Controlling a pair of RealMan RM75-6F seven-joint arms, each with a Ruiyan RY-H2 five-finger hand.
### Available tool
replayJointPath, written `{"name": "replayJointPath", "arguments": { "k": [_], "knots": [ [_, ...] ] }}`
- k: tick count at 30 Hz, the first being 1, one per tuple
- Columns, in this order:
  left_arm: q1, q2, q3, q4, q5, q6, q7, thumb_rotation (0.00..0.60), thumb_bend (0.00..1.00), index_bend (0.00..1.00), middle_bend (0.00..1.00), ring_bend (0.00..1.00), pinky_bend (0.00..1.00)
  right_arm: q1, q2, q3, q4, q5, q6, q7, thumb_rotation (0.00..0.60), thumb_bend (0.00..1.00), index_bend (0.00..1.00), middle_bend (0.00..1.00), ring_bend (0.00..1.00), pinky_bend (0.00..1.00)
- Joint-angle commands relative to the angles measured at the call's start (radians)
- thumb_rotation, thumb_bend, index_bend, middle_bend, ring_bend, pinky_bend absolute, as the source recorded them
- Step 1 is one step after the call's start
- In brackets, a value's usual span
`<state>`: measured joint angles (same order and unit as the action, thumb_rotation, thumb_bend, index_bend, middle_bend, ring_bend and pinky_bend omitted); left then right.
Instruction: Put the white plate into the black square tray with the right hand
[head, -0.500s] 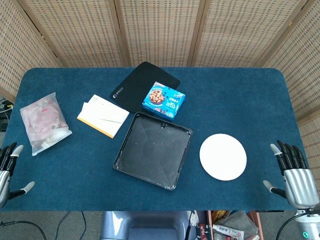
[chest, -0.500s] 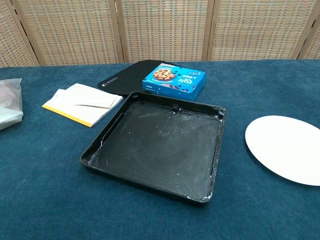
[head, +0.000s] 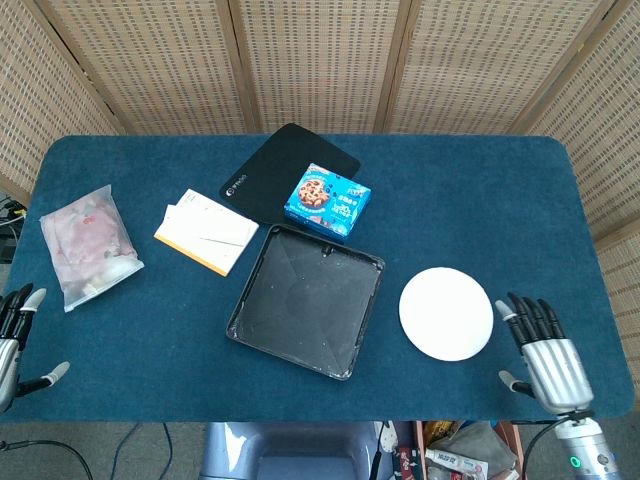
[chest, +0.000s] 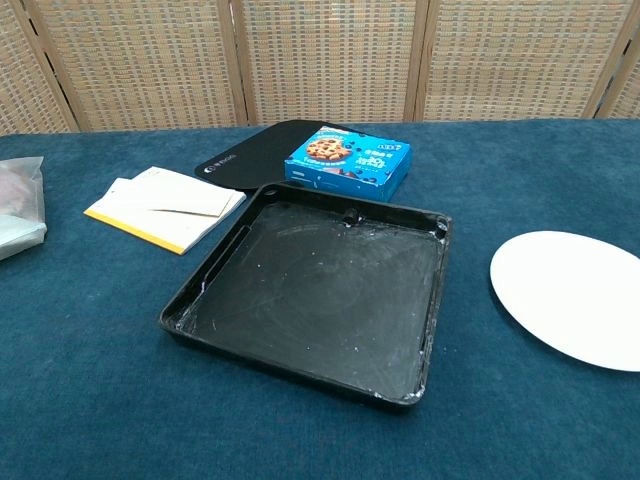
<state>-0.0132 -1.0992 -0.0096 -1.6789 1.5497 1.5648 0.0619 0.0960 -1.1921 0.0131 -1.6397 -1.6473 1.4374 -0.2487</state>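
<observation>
At the near right edge of the table (head: 120, 330), the right hand (head: 545, 350) has moved in from the table's right end toward the white plate (head: 446, 313); half a second ago it sat further right and higher. Fingers spread apart, holding nothing, fingertips pointing away from the robot. It is just beside the plate's right rim, not touching. Chest view does not show it.

Left hand (head: 14, 340) at the near left corner, unchanged: fingers apart, empty.

White plate: lies flat on the blue cloth, right of the black square tray (head: 262, 275) and apart from it. Same spot as before. Round, so no long axis or heading to note. In chest view its right part is cut by the frame edge (chest: 560, 290).

Black square tray: mid-table, empty, open side up, turned slightly so one corner points toward the robot's near edge (chest: 185, 310). White smears on its floor. Not moved.

Beyond the tray: blue cookie box (head: 327, 199), touching or nearly touching the tray's far rim, resting partly on a black mat (head: 270, 170). Left of the tray, a yellow-edged booklet (head: 205, 231). Far left, a clear bag with pinkish contents (head: 88, 243). Behind all, a woven screen (head: 320, 60).
</observation>
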Motion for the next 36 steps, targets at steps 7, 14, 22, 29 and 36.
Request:
{"name": "replayJointPath", "arguments": {
  "k": [7, 14, 22, 29, 36],
  "knots": [
    [-0.014, -0.009, -0.013, 0.005, -0.036, -0.034, 0.017, 0.600, 0.00, 0.00, 0.00, 0.00, 0.00, 0.083, -0.169, -0.029, 0.216, -0.066, -0.089, -0.049, 0.600, 0.00, 0.08, 0.00, 0.00, 0.00],
    [-0.018, -0.005, -0.019, 0.001, -0.050, -0.042, 0.013, 0.600, 0.00, 0.00, 0.00, 0.00, 0.00, 0.119, -0.271, -0.031, 0.352, -0.092, -0.103, -0.037, 0.600, 0.00, 0.18, 0.00, 0.00, 0.01],
    [-0.021, -0.004, -0.019, 0.002, -0.058, -0.050, 0.009, 0.600, 0.00, 0.00, 0.00, 0.00, 0.00, 0.152, -0.335, -0.023, 0.405, -0.069, -0.148, -0.084, 0.600, 0.06, 0.18, 0.00, 0.00, 0.01],
    [-0.024, -0.006, -0.020, 0.004, -0.064, -0.059, 0.011, 0.600, 0.00, 0.00, 0.00, 0.00, 0.00, 0.165, -0.371, -0.014, 0.441, -0.043, -0.158, -0.092, 0.600, 0.16, 0.18, 0.00, 0.00, 0.01],
    [-0.028, -0.010, -0.019, 0.003, -0.067, -0.066, 0.017, 0.600, 0.00, 0.00, 0.00, 0.00, 0.00, 0.177, -0.398, -0.013, 0.474, -0.024, -0.167, -0.104, 0.600, 0.20, 0.19, 0.00, 0.00, 0.01]
  ]
}}
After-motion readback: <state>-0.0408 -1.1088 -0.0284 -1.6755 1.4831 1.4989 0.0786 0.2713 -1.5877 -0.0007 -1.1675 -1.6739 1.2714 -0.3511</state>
